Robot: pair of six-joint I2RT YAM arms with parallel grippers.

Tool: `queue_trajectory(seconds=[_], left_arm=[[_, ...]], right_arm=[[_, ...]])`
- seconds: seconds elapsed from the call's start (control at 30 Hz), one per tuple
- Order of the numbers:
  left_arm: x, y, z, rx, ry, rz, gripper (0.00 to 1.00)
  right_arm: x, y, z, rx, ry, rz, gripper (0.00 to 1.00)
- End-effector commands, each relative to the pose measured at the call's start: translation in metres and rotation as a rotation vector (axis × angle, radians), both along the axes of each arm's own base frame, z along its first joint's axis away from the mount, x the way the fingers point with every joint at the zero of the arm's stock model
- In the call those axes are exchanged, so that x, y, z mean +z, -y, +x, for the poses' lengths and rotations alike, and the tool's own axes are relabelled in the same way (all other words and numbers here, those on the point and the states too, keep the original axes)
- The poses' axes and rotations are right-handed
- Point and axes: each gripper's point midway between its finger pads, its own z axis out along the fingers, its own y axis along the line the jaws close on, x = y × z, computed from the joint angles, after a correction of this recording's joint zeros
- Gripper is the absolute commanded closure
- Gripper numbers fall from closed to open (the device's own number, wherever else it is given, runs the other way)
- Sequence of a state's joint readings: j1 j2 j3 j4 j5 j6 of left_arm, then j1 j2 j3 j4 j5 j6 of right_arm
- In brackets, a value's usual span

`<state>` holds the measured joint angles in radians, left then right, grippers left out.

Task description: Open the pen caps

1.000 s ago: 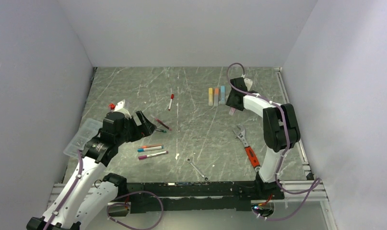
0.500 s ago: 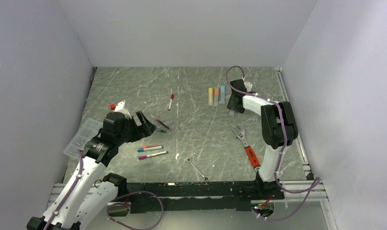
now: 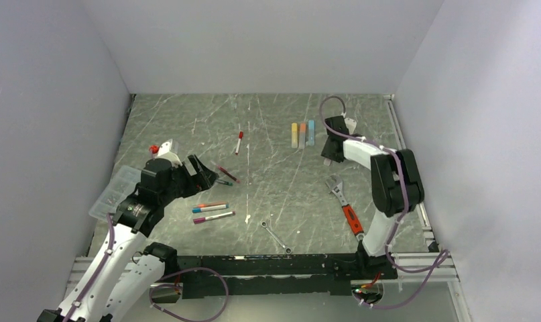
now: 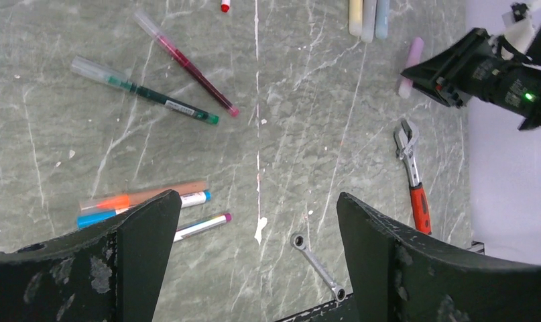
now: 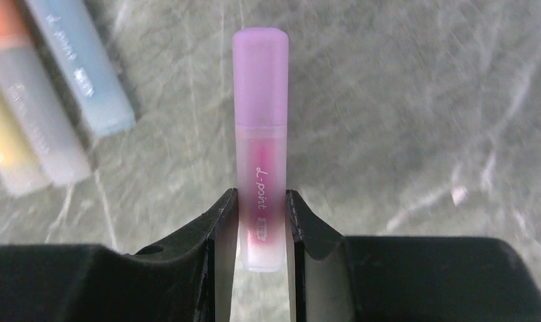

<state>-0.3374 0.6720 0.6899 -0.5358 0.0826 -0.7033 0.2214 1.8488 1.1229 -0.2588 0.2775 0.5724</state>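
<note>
My right gripper [image 5: 261, 225] is shut on the barrel of a pink highlighter [image 5: 261, 168], low over the table. Its purple cap [image 5: 261, 77] is on and points away from the fingers. In the top view this gripper [image 3: 329, 153] is just right of the yellow, orange and blue highlighters [image 3: 302, 134], which lie capped side by side. My left gripper [image 4: 257, 201] is open and empty above the table, near the left in the top view [image 3: 200, 173]. Below it lie orange [image 4: 143, 196], blue [image 4: 187, 199] and purple [image 4: 200, 227] markers, a green pen [image 4: 143, 90] and a dark red pen [image 4: 187, 64].
A red-handled adjustable wrench [image 3: 344, 204] lies near the right arm's base. A small silver wrench [image 3: 276, 237] lies near the front edge. A clear plastic tray [image 3: 113, 191] sits at the left edge. A red-capped pen [image 3: 239, 142] lies mid-table.
My right gripper has shifted slightly nearer and to the right with the pink highlighter at its tips. The left arm has hardly moved.
</note>
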Motion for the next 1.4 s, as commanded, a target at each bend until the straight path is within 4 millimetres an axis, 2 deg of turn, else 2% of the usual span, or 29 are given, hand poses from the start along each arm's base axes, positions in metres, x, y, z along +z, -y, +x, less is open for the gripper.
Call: queue_trajectory(seconds=[0.0, 0.1, 0.17, 0.23, 0.33, 0.37, 0.47, 0.53, 0.67, 0.73, 0.83, 0.97, 1.1, 1.2, 1.37], left_arm=[[0.024, 0.008, 0.011, -0.004, 0.073, -0.053, 0.07], [0.03, 0.011, 0.018, 0.008, 0.099, -0.084, 0.04], [0.037, 0.016, 0.021, 0.005, 0.127, -0.134, 0.02], [0.048, 0.023, 0.024, 0.003, 0.175, -0.223, 0.01], [0.065, 0.034, 0.023, -0.022, 0.245, -0.358, 0.0], [0.073, 0.042, 0.021, -0.073, 0.282, -0.386, 0.01], [0.087, 0.066, 0.017, -0.236, 0.334, -0.439, 0.01], [0.092, 0.084, 0.013, -0.358, 0.327, -0.475, 0.0], [0.097, 0.115, 0.005, -0.511, 0.307, -0.492, 0.06], [0.096, 0.124, 0.001, -0.533, 0.307, -0.461, 0.06], [0.095, 0.129, -0.004, -0.545, 0.311, -0.403, 0.06], [0.081, 0.133, -0.006, -0.546, 0.273, -0.342, 0.08], [0.067, 0.149, -0.009, -0.584, 0.215, -0.294, 0.12], [0.064, 0.161, -0.01, -0.596, 0.213, -0.258, 0.13], [0.054, 0.17, -0.006, -0.56, 0.201, -0.143, 0.16]], right_arm=[[0.095, -0.019, -0.004, 0.038, 0.239, 0.089, 1.0], [0.155, -0.06, -0.032, 0.207, 0.427, 0.16, 1.0], [0.19, -0.092, -0.061, 0.355, 0.531, 0.207, 1.0], [0.212, -0.122, -0.096, 0.491, 0.607, 0.253, 1.0], [0.223, -0.148, -0.146, 0.612, 0.658, 0.347, 1.0], [0.22, -0.157, -0.164, 0.653, 0.657, 0.386, 1.0], [0.214, -0.171, -0.199, 0.717, 0.664, 0.477, 1.0], [0.206, -0.176, -0.215, 0.745, 0.657, 0.498, 1.0], [0.198, -0.184, -0.226, 0.758, 0.661, 0.509, 1.0], [0.199, -0.189, -0.228, 0.768, 0.67, 0.526, 1.0], [0.201, -0.195, -0.231, 0.785, 0.685, 0.541, 1.0], [0.198, -0.203, -0.235, 0.822, 0.691, 0.548, 1.0], [0.198, -0.211, -0.237, 0.842, 0.691, 0.553, 1.0], [0.2, -0.214, -0.237, 0.839, 0.692, 0.551, 1.0], [0.197, -0.215, -0.234, 0.811, 0.661, 0.52, 1.0]])
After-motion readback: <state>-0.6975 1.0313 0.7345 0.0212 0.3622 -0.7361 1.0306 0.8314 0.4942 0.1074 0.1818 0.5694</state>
